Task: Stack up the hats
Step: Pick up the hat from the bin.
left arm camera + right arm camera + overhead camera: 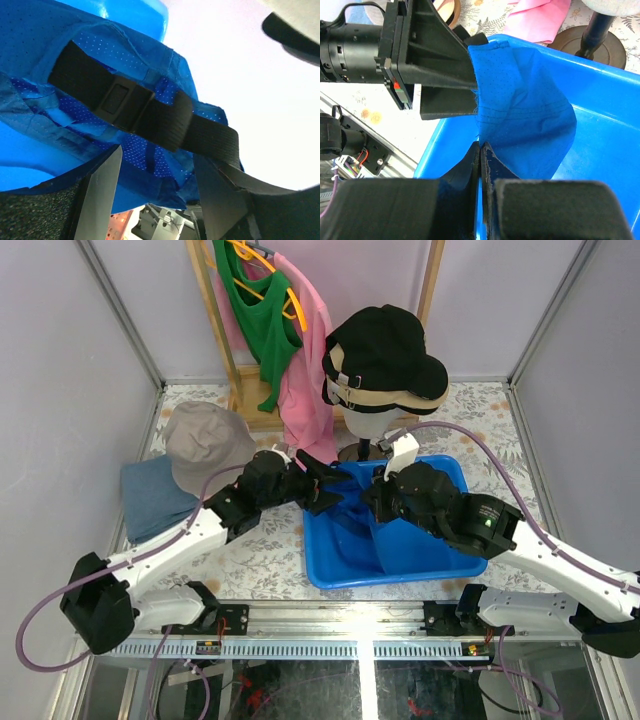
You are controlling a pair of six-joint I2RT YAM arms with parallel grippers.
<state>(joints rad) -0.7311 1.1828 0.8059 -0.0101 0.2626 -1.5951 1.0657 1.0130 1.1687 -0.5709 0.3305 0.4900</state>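
step: picking the blue cap (352, 508) out of the blue bin (335, 578). I read this as the pick-up half, with the placing not started.
where the cap is: spread between my two grippers, with its black back strap (135, 107) facing my left wrist cam. Can't tell if it touches the bin floor.
right gripper (481, 150): pinched fully closed on a fold of the cap's fabric. Looks like a solid hold.
left gripper (325, 490): jaws roughly halfway apart. The cap's back edge sits between the fingers (102, 192), but I don't see them clamping it.
stack so far: black hat (385, 340) over a beige one (395, 400) on the mannequin head (372, 425), just behind the bin.
not stacked yet: grey-taupe bucket hat (205, 440), off to the left on the table (260, 560), well apart from the stack.
next move (my guess): close my left on the cap's back edge. Then carry it up and back with both arms, and settle it opening-down over the black hat.
worry: the mesh is floppy, and nudging the stand could topple the stack.
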